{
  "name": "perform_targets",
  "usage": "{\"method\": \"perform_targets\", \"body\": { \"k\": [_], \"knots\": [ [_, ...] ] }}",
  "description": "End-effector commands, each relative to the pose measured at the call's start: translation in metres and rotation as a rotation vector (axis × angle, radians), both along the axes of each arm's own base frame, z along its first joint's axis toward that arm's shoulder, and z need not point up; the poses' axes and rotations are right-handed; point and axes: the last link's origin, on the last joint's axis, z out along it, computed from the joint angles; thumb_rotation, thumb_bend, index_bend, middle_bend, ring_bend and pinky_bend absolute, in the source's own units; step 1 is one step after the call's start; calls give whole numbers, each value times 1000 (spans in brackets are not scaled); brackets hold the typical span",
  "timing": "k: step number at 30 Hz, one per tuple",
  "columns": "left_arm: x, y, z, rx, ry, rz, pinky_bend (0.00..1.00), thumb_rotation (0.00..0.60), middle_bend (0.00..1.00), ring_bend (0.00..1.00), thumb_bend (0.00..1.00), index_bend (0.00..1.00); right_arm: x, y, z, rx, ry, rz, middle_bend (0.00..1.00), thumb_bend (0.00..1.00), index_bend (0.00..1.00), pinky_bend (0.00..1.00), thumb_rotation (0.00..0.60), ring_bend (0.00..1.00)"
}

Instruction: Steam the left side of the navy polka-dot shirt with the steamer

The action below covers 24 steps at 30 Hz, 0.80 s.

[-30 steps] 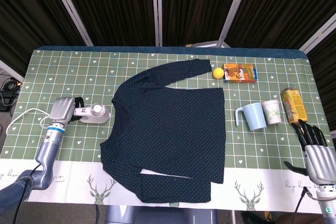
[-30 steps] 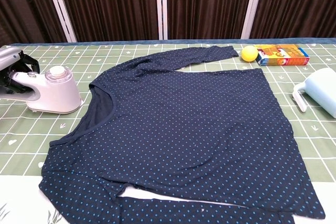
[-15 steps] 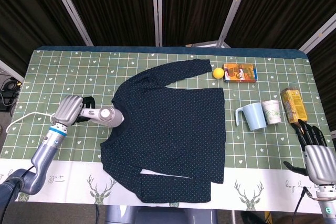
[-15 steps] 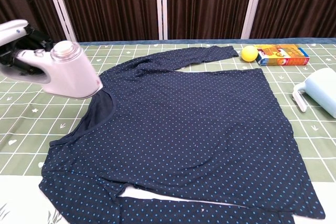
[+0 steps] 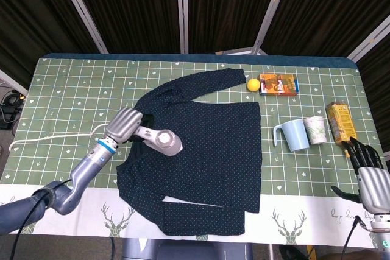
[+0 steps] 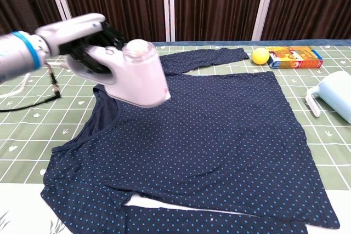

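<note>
The navy polka-dot shirt (image 5: 201, 144) (image 6: 197, 130) lies flat in the middle of the table, collar toward the left. My left hand (image 5: 124, 125) (image 6: 77, 39) grips the handle of the white steamer (image 5: 161, 140) (image 6: 134, 75) and holds it in the air above the shirt's collar area, head pointing right. Its white cord (image 5: 49, 141) trails off to the left. At the front right edge my right hand (image 5: 370, 175) rests with fingers apart, holding nothing.
Right of the shirt stand a light blue mug (image 5: 294, 134) (image 6: 335, 100), a paper cup (image 5: 315, 130) and a yellow carton (image 5: 341, 122). A yellow ball (image 5: 253, 84) (image 6: 260, 55) and an orange box (image 5: 278, 84) (image 6: 295, 57) lie at the back.
My left hand lifted the steamer off the table at the left and carried it rightward, over the shirt's collar. The right hand stayed put.
</note>
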Motion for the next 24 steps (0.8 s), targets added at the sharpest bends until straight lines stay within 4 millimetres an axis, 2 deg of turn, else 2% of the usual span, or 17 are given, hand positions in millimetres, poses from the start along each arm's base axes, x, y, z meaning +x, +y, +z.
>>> {"method": "perform_targets", "body": {
  "k": [1, 4, 9, 24],
  "knots": [
    [15, 4, -26, -36, 7, 10, 1000, 600, 837, 814, 704, 949, -3, -1, 2, -1, -5, -10, 0, 0, 0, 0, 600, 0],
    [22, 3, -43, -52, 28, 7, 1000, 600, 840, 815, 704, 951, -5, -3, 2, 1, -10, -17, 0, 0, 0, 0, 600, 0],
    [27, 2, -60, -64, 51, -3, 1000, 600, 842, 814, 704, 953, -7, -4, 2, 5, -14, -24, 0, 0, 0, 0, 600, 0],
    [8, -4, -70, -93, 101, 21, 1000, 600, 842, 814, 705, 957, -6, -4, 2, 12, -18, -17, 0, 0, 0, 0, 600, 0]
  ]
}}
